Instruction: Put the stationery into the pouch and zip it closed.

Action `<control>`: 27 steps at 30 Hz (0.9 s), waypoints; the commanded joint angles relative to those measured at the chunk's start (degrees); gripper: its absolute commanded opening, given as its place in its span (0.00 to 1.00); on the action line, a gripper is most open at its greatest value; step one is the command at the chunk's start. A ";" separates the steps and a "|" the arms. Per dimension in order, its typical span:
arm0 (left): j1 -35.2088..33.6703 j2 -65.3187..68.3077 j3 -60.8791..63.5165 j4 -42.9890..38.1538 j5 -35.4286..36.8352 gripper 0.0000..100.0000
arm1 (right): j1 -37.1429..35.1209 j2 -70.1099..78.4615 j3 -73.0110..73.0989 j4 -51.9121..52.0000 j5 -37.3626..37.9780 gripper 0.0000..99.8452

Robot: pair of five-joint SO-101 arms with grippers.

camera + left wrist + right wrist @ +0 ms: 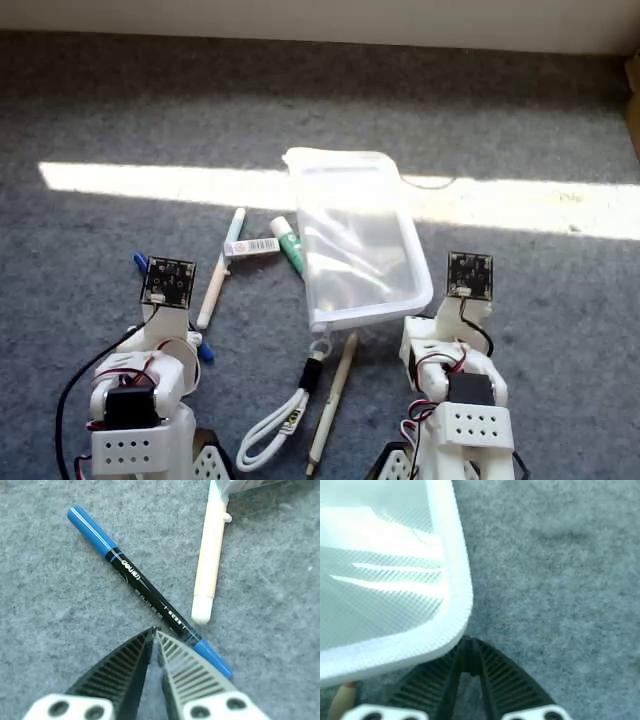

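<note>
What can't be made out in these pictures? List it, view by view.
High view: blue pen mostly hidden beneath the left arm; just its ends show.
High view: pouch zip, open or shut, too small and glare-washed to tell.
Right wrist view: tan pen cut by the picture's edge beside the pouch corner.
Left wrist view: cream pen, far end cut off by the edge.

Pouch (355, 240): translucent white, fine grid weave, solid white border. Carpet (120, 100): flecked grey. Left of pouch: marker (145, 587) with blue ends, black barrel and white print; cream pen (207, 565); green-and-white tube (288, 244). At pouch's near end: beige pen (332, 400), white cord (270, 430).
</note>
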 commanded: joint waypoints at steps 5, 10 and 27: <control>-0.31 -0.48 1.19 0.35 0.44 0.01 | -0.48 -0.66 5.67 -0.66 -0.44 0.01; -0.48 -0.48 1.01 0.35 0.44 0.01 | -0.48 -0.66 5.67 -0.48 -0.26 0.01; -0.57 -0.48 1.10 0.35 0.44 0.01 | 5.23 -0.57 -10.42 -0.04 -12.48 0.00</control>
